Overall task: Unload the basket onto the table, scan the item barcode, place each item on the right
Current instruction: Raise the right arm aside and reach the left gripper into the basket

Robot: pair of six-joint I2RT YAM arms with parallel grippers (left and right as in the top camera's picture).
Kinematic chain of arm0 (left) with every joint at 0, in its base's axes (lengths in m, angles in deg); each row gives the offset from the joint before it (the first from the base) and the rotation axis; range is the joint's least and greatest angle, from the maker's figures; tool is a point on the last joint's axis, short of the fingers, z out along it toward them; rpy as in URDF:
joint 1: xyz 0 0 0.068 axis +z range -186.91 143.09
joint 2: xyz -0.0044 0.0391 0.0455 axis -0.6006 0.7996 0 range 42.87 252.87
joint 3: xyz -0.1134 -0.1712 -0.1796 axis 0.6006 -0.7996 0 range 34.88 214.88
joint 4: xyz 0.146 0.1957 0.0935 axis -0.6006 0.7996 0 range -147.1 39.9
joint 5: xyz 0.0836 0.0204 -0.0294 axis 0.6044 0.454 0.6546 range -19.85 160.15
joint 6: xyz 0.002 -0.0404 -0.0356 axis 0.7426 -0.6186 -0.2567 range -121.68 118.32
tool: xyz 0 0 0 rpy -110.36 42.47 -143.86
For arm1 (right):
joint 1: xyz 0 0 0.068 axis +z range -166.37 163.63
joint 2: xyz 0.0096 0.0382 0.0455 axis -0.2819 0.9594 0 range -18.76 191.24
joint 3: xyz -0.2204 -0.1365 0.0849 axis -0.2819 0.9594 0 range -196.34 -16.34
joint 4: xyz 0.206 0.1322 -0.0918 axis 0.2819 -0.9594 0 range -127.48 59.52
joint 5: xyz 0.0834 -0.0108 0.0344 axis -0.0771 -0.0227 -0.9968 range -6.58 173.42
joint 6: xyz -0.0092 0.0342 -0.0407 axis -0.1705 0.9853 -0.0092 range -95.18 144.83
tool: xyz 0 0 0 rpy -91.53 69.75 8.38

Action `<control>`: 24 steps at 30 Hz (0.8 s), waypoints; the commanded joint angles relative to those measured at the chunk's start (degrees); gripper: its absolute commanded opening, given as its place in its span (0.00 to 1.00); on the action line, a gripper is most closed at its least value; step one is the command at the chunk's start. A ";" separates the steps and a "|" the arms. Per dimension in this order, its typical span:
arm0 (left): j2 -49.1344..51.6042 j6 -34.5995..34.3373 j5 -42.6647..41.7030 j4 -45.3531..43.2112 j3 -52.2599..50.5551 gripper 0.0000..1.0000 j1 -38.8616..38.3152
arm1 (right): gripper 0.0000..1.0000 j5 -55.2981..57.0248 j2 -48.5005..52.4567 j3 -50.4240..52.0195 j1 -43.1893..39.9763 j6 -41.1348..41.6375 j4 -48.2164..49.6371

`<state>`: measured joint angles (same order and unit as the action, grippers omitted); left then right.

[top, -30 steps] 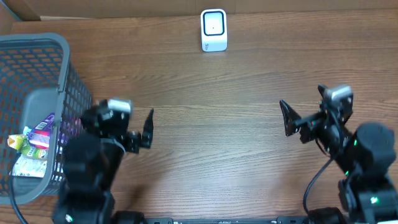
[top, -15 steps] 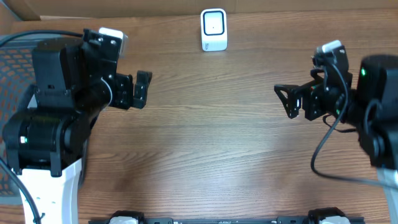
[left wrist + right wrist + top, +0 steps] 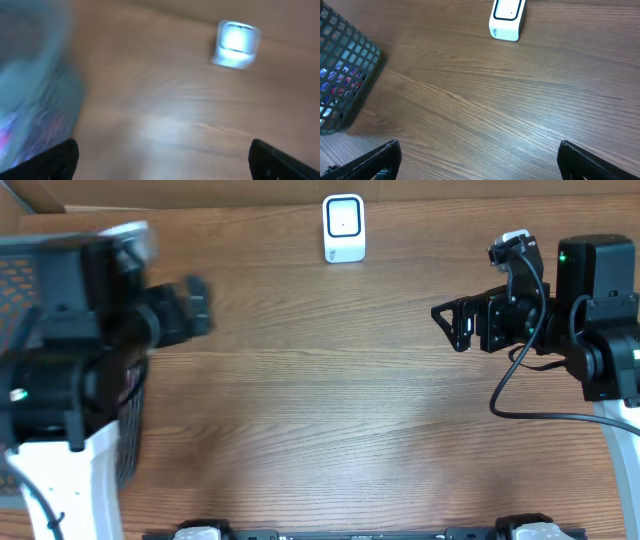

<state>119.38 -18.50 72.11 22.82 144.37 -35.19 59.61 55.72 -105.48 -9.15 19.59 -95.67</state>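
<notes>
Left claw (image 3: 195,307) now farther left by grey lattice basket (image 3: 351,67), spread empty; right claw (image 3: 452,326) likewise, over grained wood table (image 3: 330,430).

White scanner (image 3: 343,227) is sitting at the far edge of the table (image 3: 320,440), right gripper (image 3: 448,327) is hovering wide open, left gripper (image 3: 193,307) is showing up all blurry.

From my overhead feed, a brown wood-grain table (image 3: 320,420) fills nearly the whole view, with a paler tan strip (image 3: 200,190) running along its far edge. A dark grey mesh basket (image 3: 350,60) stands at the table's left side. I see its corner sharply in the right wrist view, but only as a smear in the left wrist view.
</notes>
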 commanded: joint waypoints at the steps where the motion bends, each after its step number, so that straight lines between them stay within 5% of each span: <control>1: 0.24 -18.64 9.18 4.15 1.42 1.00 9.40 | 1.00 -0.74 -0.39 -1.46 0.22 0.98 0.28; 11: 1.60 -22.80 5.55 7.41 -6.36 1.00 36.04 | 1.00 -0.72 -0.35 -1.20 0.22 0.96 -0.39; 24: 2.97 -14.01 -0.61 -12.11 -30.05 1.00 42.14 | 1.00 -0.70 2.21 -1.20 0.22 0.90 -2.47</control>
<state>121.46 -35.46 74.07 11.62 118.06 6.64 59.61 57.62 -105.48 -9.15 20.33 -98.23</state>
